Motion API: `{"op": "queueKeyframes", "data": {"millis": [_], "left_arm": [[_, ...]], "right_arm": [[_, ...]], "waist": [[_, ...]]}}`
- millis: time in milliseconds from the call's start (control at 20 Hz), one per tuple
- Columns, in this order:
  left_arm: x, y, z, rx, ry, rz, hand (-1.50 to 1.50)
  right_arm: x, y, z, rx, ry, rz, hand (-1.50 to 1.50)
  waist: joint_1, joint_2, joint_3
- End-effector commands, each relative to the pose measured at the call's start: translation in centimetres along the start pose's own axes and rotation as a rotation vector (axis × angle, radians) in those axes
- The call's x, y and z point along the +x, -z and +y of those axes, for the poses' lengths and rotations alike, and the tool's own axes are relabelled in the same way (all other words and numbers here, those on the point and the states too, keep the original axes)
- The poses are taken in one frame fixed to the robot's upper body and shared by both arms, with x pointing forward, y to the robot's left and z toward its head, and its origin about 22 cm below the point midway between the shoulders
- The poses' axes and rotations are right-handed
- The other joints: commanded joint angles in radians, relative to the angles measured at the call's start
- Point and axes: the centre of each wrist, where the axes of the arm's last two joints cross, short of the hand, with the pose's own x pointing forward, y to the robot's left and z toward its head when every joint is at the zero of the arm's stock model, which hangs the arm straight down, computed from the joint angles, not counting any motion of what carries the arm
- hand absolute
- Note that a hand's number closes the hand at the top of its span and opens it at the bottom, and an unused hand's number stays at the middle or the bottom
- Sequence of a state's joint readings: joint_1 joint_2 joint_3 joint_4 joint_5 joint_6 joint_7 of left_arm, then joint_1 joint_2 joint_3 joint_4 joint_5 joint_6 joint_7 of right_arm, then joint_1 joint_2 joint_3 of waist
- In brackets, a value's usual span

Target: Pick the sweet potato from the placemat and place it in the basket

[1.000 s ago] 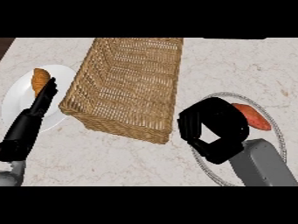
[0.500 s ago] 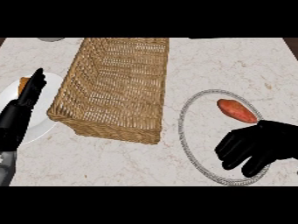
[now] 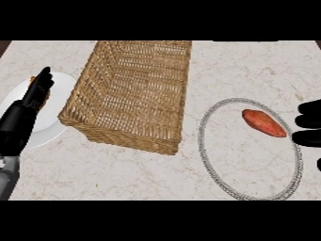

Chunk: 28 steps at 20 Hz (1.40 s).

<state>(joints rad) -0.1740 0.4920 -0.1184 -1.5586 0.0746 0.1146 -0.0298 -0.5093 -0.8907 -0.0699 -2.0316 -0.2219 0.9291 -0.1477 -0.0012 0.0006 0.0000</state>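
Sweet potato (image 3: 263,123) is lying right of centre inside the ring-edged round placemat (image 3: 218,164), just beside straight-fingered right hand (image 3: 319,127). Tapered, stiff, probably light, it is looking best taken mid-body. Woven basket (image 3: 132,96) is waiting centre-left; left hand (image 3: 24,117) is resting, fingers straight, over white plate (image 3: 62,84).

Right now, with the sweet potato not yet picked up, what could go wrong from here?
The right hand is partly out of view beside the sweet potato, so its approach could nudge the potato along the placemat. The basket has tall woven walls, so a low carry might clip its rim.
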Motion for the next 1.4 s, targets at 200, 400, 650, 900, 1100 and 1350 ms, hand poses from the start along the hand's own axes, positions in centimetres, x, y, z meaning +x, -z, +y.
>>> {"op": "queueKeyframes", "data": {"millis": [200, 400, 650, 900, 1100, 1350], "left_arm": [[0.3, 0.9, 0.1, -0.028, 0.002, -0.029, 0.00], [0.4, 1.4, -2.5, -0.042, -0.015, -0.030, 0.00], [1.5, 1.9, -0.2, -0.032, -0.007, -0.047, 0.00], [0.6, 2.4, -1.4, -0.037, 0.007, -0.038, 0.00], [0.5, 1.3, -1.8, -0.035, -0.006, -0.017, 0.00], [0.9, 1.2, 0.0, -0.043, -0.016, -0.023, 0.00]], "right_arm": [[2.3, 0.1, -2.6, 0.347, -0.166, 0.121, -1.50], [1.4, 1.9, 0.1, 0.432, -0.210, 0.174, -1.50], [-1.5, 1.5, 0.4, 0.449, -0.196, 0.204, -1.50], [-5.0, 1.9, 3.0, 0.468, -0.243, 0.187, -1.50], [-7.2, 1.1, 4.0, 0.531, -0.298, 0.224, -1.50], [-11.2, 1.6, 7.2, 0.592, -0.343, 0.246, -1.50]], "waist": [[0.036, 0.012, 0.002], [0.036, 0.019, 0.004], [0.056, 0.015, 0.004], [0.050, 0.017, 0.002], [0.047, 0.010, 0.001], [0.046, 0.008, 0.000]]}}
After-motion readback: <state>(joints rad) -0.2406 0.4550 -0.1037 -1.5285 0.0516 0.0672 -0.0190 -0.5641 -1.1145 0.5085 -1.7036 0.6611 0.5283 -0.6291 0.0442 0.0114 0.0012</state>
